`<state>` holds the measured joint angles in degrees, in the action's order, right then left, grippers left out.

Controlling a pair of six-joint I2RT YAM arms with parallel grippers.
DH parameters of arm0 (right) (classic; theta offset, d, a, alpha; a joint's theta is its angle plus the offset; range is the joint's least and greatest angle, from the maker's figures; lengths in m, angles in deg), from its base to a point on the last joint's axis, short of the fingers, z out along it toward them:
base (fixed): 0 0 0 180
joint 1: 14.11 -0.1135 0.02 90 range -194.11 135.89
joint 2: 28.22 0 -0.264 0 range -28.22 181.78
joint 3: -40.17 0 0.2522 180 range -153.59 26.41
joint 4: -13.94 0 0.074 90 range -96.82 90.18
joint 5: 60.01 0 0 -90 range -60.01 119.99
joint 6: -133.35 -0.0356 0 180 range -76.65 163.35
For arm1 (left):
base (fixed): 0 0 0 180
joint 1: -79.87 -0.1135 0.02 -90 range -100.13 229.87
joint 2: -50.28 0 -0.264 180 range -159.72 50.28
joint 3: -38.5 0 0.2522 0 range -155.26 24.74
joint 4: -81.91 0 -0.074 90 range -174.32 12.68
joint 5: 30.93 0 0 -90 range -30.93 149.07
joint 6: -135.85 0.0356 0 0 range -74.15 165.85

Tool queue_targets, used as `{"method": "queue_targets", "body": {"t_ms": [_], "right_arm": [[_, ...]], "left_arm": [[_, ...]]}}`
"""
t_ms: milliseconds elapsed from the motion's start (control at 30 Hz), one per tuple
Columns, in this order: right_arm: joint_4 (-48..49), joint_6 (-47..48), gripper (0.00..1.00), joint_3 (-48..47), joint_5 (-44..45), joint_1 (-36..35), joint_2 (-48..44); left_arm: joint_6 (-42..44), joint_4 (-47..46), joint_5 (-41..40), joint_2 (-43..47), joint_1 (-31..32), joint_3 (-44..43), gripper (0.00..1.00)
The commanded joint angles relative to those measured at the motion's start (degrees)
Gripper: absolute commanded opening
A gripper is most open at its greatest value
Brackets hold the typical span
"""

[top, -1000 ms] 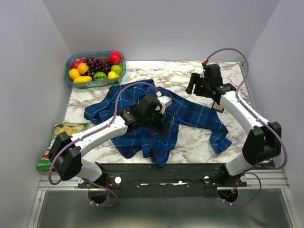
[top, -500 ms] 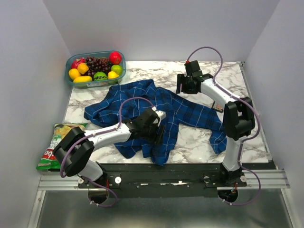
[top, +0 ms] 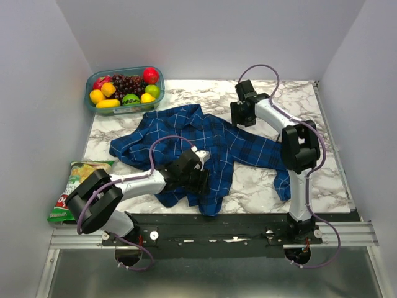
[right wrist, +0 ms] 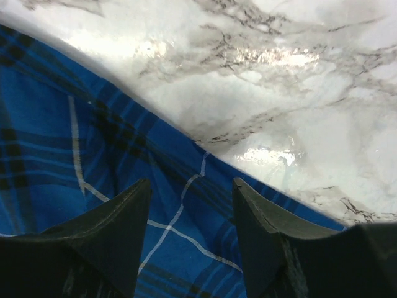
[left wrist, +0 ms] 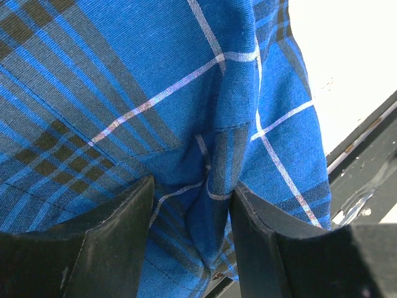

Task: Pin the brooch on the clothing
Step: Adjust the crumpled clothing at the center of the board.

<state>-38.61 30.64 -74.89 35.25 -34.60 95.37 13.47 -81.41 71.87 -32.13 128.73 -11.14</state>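
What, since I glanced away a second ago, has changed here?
The left gripper drew back toward the near edge, fingers now astride a fold of the shirt. The right gripper swung left to the shirt's far edge. Nothing is gripped yet. The fruit tub and snack bag stayed put.

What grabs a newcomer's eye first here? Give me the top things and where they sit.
A rumpled blue plaid shirt sprawls across the middle of the marble table, with the left end effector down on its near part and the right end effector at its far edge. A tub of bright fruit sits in the far-left corner, and a snack bag lies at the left edge.
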Motion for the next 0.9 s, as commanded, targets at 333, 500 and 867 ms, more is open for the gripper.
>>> {"method": "queue_targets", "body": {"t_ms": [333, 500, 867], "right_arm": [[-5.9, 5.0, 0.53, -6.2, -0.2, 0.2, 6.4], [-6.6, 5.5, 0.44, -6.5, -0.3, 0.2, 7.5], [-6.6, 2.9, 0.01, -6.7, 0.5, 2.9, 6.8]], "left_arm": [[-2.2, 3.1, 0.4, 3.9, 0.3, 4.4, 0.59], [-3.1, 3.5, -0.1, 5.1, 0.3, 5.7, 0.59], [-5.4, 5.9, -1.2, 8.7, 0.3, 7.5, 0.59]]}}
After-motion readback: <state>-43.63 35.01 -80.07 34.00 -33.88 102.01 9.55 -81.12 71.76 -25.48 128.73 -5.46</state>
